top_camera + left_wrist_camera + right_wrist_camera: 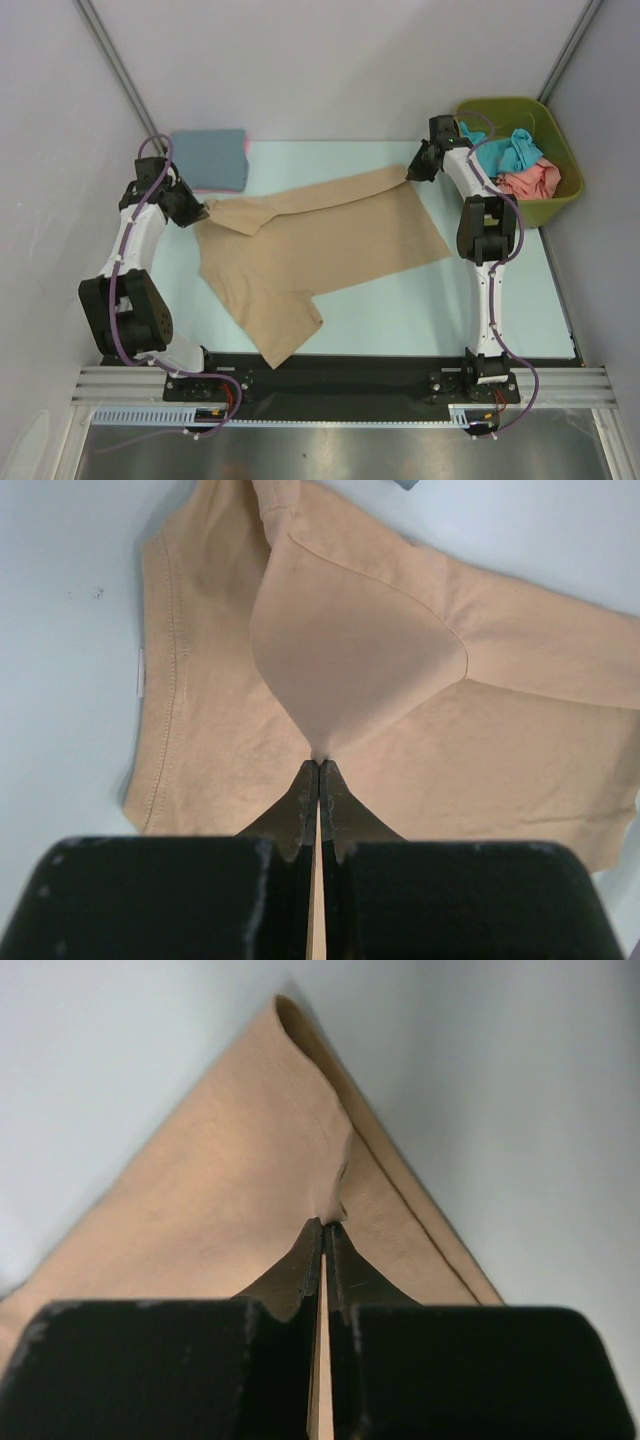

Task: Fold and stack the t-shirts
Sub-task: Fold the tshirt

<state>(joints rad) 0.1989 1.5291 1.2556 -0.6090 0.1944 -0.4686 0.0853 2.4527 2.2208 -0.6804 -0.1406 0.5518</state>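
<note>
A tan t-shirt lies spread across the pale table, its far edge folded over toward the middle. My left gripper is shut on a pinch of the tan t-shirt at its left end, with the cloth lifted into a peak at the fingertips. At the far right corner, my right gripper is shut on the tan t-shirt, the fold rising from its tips. A folded slate blue t-shirt lies on a pink one at the back left. Teal and salmon t-shirts sit crumpled in the bin.
An olive-green plastic bin stands at the back right, close beside the right arm. Grey walls close in the table on the left, back and right. A black rail with the arm bases runs along the near edge.
</note>
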